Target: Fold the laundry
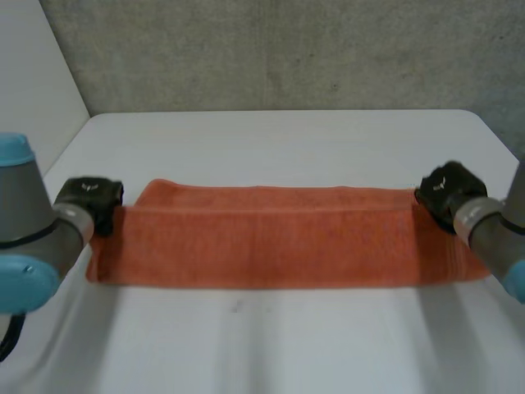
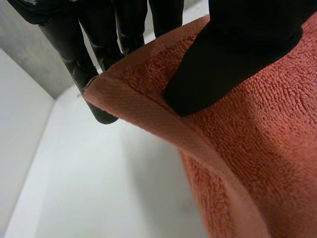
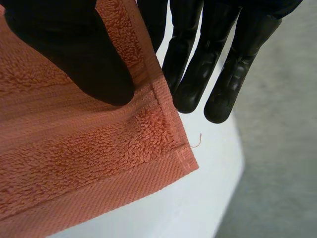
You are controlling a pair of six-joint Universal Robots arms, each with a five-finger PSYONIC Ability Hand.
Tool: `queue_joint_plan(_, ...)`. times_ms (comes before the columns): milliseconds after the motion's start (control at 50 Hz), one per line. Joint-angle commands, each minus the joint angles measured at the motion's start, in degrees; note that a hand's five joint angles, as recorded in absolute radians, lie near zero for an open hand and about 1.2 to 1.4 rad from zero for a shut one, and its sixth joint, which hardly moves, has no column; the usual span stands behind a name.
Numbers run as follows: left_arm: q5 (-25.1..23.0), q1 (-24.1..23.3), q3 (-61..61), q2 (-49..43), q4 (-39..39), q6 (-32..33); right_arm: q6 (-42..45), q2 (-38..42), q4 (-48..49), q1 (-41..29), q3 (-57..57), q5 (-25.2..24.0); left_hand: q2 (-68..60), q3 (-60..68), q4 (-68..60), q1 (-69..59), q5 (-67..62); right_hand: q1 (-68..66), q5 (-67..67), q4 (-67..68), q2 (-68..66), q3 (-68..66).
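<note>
Head view, one towel (image 1: 271, 238), left hand (image 1: 90, 197), right hand (image 1: 447, 189)

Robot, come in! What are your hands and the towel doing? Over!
Left hand pinching towel at its left-end corner. Right hand pinching the right-end corner. Towel stretched between them across table.
</note>
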State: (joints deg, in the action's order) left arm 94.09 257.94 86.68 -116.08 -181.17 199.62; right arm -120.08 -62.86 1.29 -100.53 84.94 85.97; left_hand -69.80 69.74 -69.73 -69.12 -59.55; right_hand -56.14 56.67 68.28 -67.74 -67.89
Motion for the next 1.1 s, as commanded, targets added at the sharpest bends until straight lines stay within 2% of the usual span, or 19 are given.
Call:
queue_joint_plan(20, -0.13, -0.86, -18.36, -6.18, -10.22, 0.16, -1.65, 2.47, 9.17, -1.34, -16.03, 1.13, -10.20, 10.26, -10.27, -10.88, -10.45, -23.86, 13.33, 11.72, -12.26, -12.11)
queue_joint_plan(40, -0.05, -1.03, -21.35, -5.48, -14.78, -0.02, -3.56, 1.26, 12.13, -1.86, -20.03, 1.82, -10.20, 10.26, -10.27, -10.88, -10.45, -23.86, 13.33, 11.72, -12.26, -12.11)
queue_joint_plan(60, -0.05, -1.03, -21.38, -5.47, -14.83, -0.02, -3.58, 1.24, 12.16, -1.86, -20.07, 1.83, -10.20, 10.26, -10.27, -10.88, -10.45, -23.86, 13.33, 11.72, -12.26, -12.11)
queue_joint_plan(100, -0.22, -1.12, -24.10, -1.11, -24.97, -0.19, -8.30, -3.21, 18.54, -1.95, -25.41, 2.97, -10.20, 10.26, -10.27, -10.88, -10.45, -23.86, 13.33, 11.72, -12.26, -12.11)
queue_joint_plan(120, -0.22, -1.12, -24.10, -1.08, -25.02, -0.19, -8.33, -3.24, 18.57, -1.95, -25.43, 2.97, -10.20, 10.26, -10.27, -10.88, -10.45, -23.86, 13.33, 11.72, -12.26, -12.11)
queue_joint_plan(140, 0.04, -1.03, -24.19, 1.36, -29.64, -0.37, -10.94, -5.76, 21.71, -1.87, -26.13, 2.97, -10.20, 10.26, -10.27, -10.88, -10.45, -23.86, 13.33, 11.72, -12.26, -12.11)
queue_joint_plan(200, 0.04, -1.03, -23.67, 4.45, -35.20, -0.46, -15.60, -10.34, 25.77, -1.78, -25.53, 3.24, -10.20, 10.26, -10.27, -10.88, -10.45, -23.86, 13.33, 11.72, -12.26, -12.11)
queue_joint_plan(240, 0.04, -1.12, -22.71, 5.33, -35.57, -0.46, -16.94, -11.41, 26.05, -1.60, -24.56, 3.15, -10.20, 10.26, -10.27, -10.88, -10.45, -23.86, 13.33, 11.72, -12.26, -12.11)
queue_joint_plan(380, -0.22, -0.33, -17.77, 5.95, -33.64, -0.63, -19.75, -12.64, 23.50, -1.07, -13.77, 2.45, -10.20, 10.26, -10.27, -10.88, -10.45, -23.86, 13.33, 11.72, -12.26, -12.11)
queue_joint_plan(560, -3.73, 0.11, -4.53, 4.38, -32.14, -0.72, -19.93, -12.20, 23.23, -1.07, -1.26, 1.92, -10.20, 10.26, -10.27, -10.88, -10.45, -23.86, 13.33, 11.72, -12.26, -12.11)
queue_joint_plan(660, -4.00, 0.20, 2.00, 1.65, -32.14, -0.55, -20.02, -9.30, 23.85, -1.07, 5.41, 1.48, -10.20, 10.26, -10.27, -10.88, -10.45, -23.86, 13.33, 11.72, -12.26, -12.11)
queue_joint_plan(760, -4.00, 0.20, 7.27, -2.13, -31.79, -0.28, -19.84, -2.72, 23.50, -0.81, 11.82, -1.77, -10.20, 10.26, -10.27, -10.88, -10.45, -23.86, 13.33, 11.72, -12.26, -12.11)
queue_joint_plan(860, -3.65, 0.29, 11.84, -3.36, -30.47, 0.16, -19.14, -2.18, 22.18, 1.99, 14.90, -1.86, -10.20, 10.26, -10.27, -10.88, -10.45, -23.86, 13.33, 11.72, -12.26, -12.11)
queue_joint_plan(980, -3.30, 2.13, 19.58, 6.22, -22.21, 0.16, -16.15, -5.79, 15.15, 4.46, 16.40, -2.04, -10.20, 10.26, -10.27, -10.88, -10.45, -23.86, 13.33, 11.72, -12.26, -12.11)
queue_joint_plan(1020, -3.21, 2.66, 22.55, 13.56, -14.61, -0.02, -12.22, -12.35, 4.74, 5.16, 16.23, -2.12, -10.20, 10.26, -10.27, -10.88, -10.45, -23.86, 13.33, 11.72, -12.26, -12.11)
queue_joint_plan(1040, -3.21, 2.66, 22.57, 13.60, -14.57, -0.02, -12.20, -12.38, 4.69, 5.17, 16.23, -2.12, -10.20, 10.26, -10.27, -10.88, -10.45, -23.86, 13.33, 11.72, -12.26, -12.11)
queue_joint_plan(1060, -3.21, 3.01, 23.70, 17.34, -9.95, 0.07, -10.11, -14.99, -1.49, 6.12, 16.14, -2.39, -10.20, 10.26, -10.27, -10.88, -10.45, -23.86, 13.33, 11.72, -12.26, -12.11)
queue_joint_plan(1080, -3.21, 3.01, 23.71, 17.38, -9.91, 0.07, -7.74, -16.93, -7.73, 7.44, 15.96, -2.56, -10.20, 10.26, -10.27, -10.88, -10.45, -23.86, 13.33, 11.72, -12.26, -12.11)
queue_joint_plan(1100, -3.21, 3.62, 24.32, 21.21, -4.34, 0.16, -7.71, -16.95, -7.79, 7.45, 15.96, -2.56, -10.20, 10.26, -10.27, -10.88, -10.45, -23.86, 13.33, 11.72, -12.26, -12.11)
